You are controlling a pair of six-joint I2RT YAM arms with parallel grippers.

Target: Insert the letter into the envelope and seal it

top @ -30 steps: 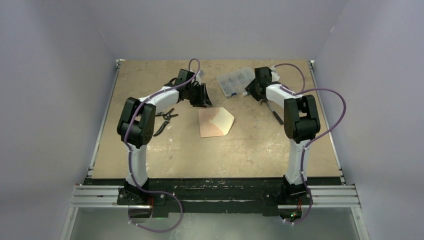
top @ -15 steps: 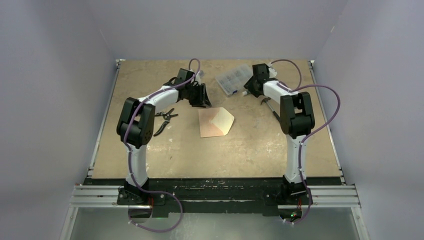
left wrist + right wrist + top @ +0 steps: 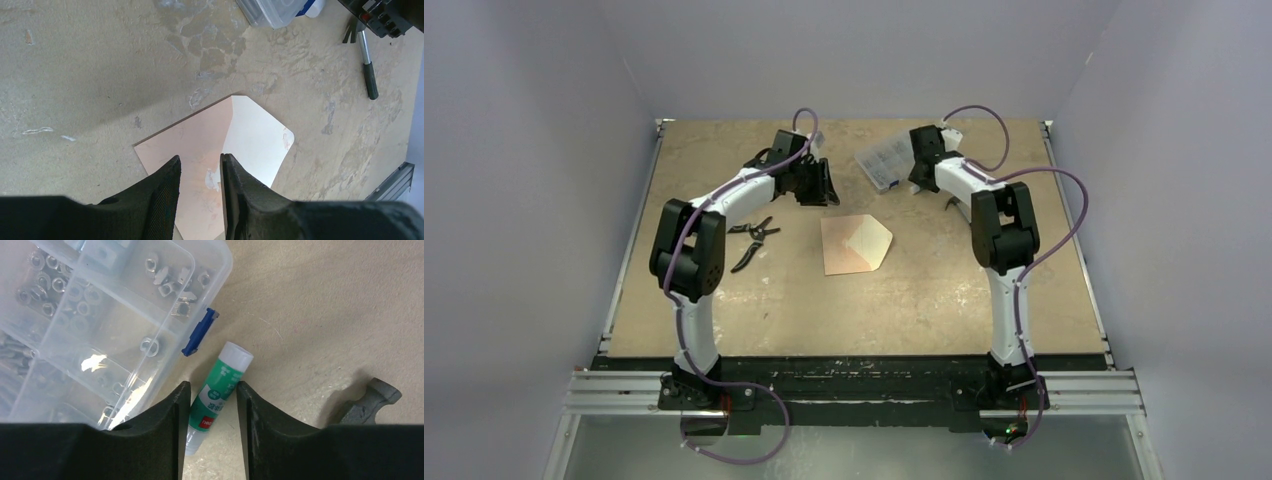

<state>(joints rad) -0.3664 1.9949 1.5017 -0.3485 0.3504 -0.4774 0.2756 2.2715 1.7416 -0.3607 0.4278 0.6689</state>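
2 robot arms reach across a worn tan table (image 3: 724, 300) on which the envelope (image 3: 849, 247) lies flat near the middle, well clear of both arm bases. Left of the envelope, a pair of black-handled snips (image 3: 754, 238) rests on the tabletop. At the envelope's far left corner is the left gripper (image 3: 200, 162), its 2 black fingers (image 3: 167, 187) standing a narrow gap apart and holding nothing; its wrist camera looks past them onto the envelope's salmon-tan body. The envelope's pointed flap (image 3: 255, 135) is folded open toward the right, showing its pale cream inner face. The letter cannot be told apart as a separate sheet in any view. Beyond the envelope and to its right sits a clear plastic parts box (image 3: 90, 315) with a blue latch (image 3: 200, 331) and compartments of small metal hardware. Just right of that box, farther from the envelope, the right gripper (image 3: 213, 387) is lowered over a green-and-white glue stick (image 3: 220, 385) lying on the table beside the box; the jaws stand narrowly apart, 1 finger on each side of the stick, with a strip of tabletop showing between the stick and the right-hand finger, so nothing is clamped. Right of the envelope and of the glue stick, a hammer (image 3: 367, 400) lies on the table.
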